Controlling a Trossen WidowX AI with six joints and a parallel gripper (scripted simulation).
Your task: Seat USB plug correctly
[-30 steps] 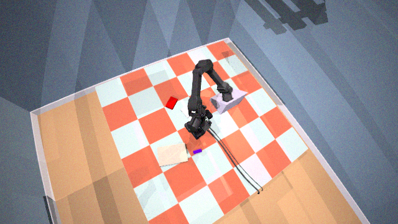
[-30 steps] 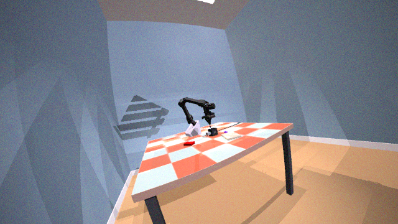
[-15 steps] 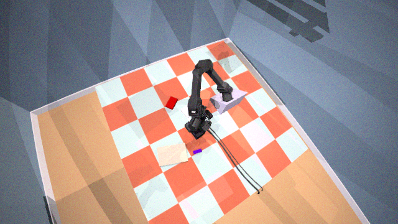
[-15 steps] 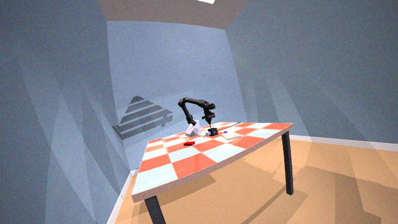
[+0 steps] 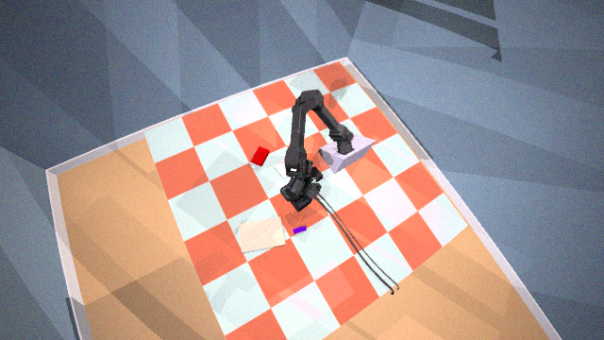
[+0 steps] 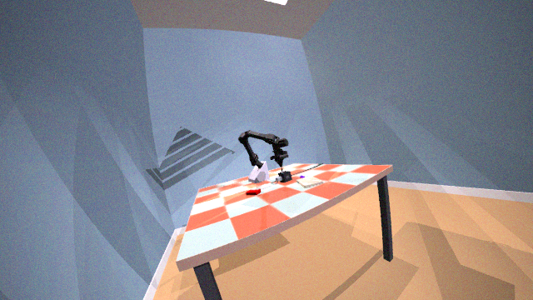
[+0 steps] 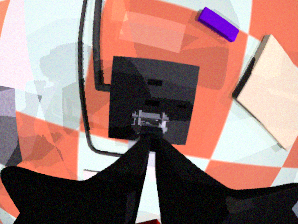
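Note:
The black power cube [image 7: 175, 75] [image 6: 286, 177] stands on the checkered table, with dark socket slots in its top in the wrist view. My gripper [image 7: 152, 143] [image 6: 282, 168] points down over the near part of the cube's top and is shut on the USB plug. The plug's grey metal end [image 7: 150, 121] shows just beyond the fingertips, over the cube's top. The fingers hide the plug's body. Whether the metal end is in a socket or above it, and which way round it is, I cannot tell. In the top view the arm hides the plug.
Black cables [image 5: 349, 231] [image 7: 82, 75] run from beside the cube across the table. A purple block [image 5: 299, 229] [image 7: 218, 24] and a beige pad [image 5: 261, 234] [image 7: 272, 90] lie near the cube. A red block [image 5: 260, 156] [image 6: 253, 192] lies on the cube's other side.

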